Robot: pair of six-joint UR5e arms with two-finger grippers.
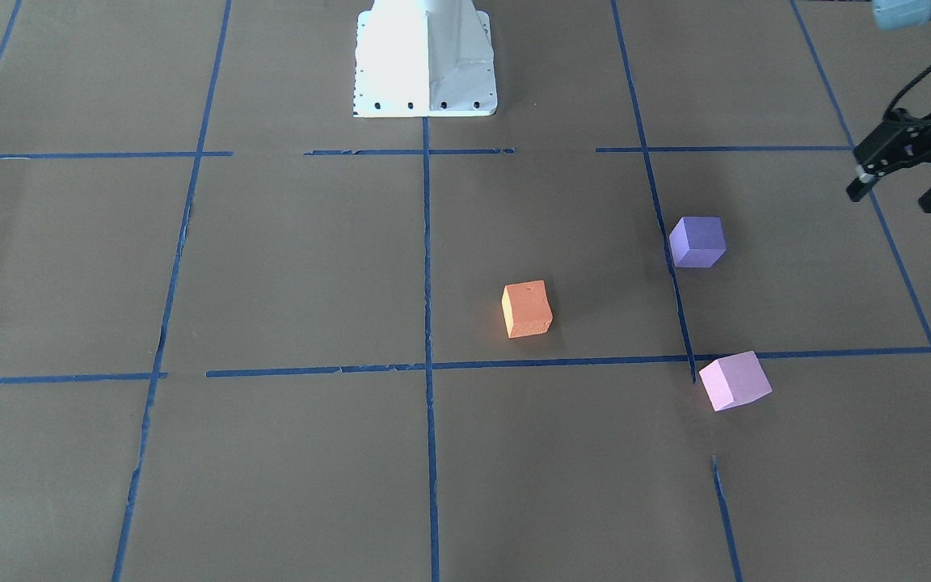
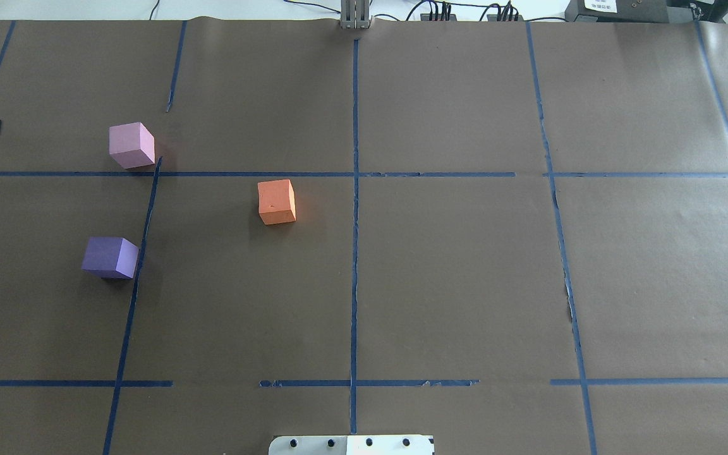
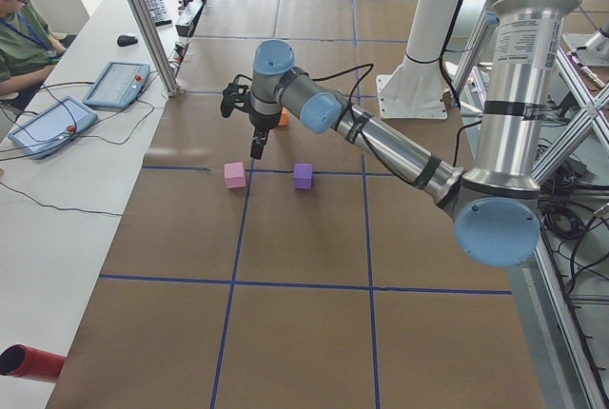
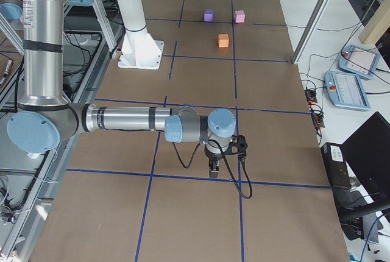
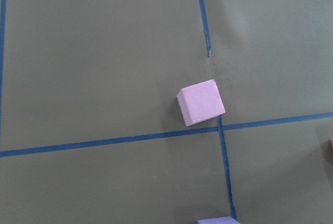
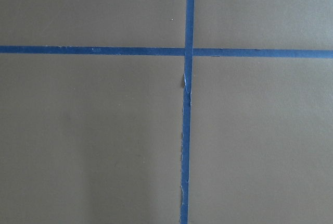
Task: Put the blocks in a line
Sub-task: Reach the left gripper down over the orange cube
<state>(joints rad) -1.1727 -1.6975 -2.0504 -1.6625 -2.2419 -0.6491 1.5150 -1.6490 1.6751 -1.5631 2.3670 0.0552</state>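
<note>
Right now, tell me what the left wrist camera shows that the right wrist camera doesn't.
Only the left wrist view: the pale pink block near the middle, the top edge of the violet block at the bottom, a sliver of the orange block at the right edge. Only the right wrist view: nothing of its own, no blocks. Both: brown paper with crossing blue tape lines; no pincer in either.

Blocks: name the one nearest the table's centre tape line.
The orange block; the pink block and purple block sit farther out, by the next line.
</note>
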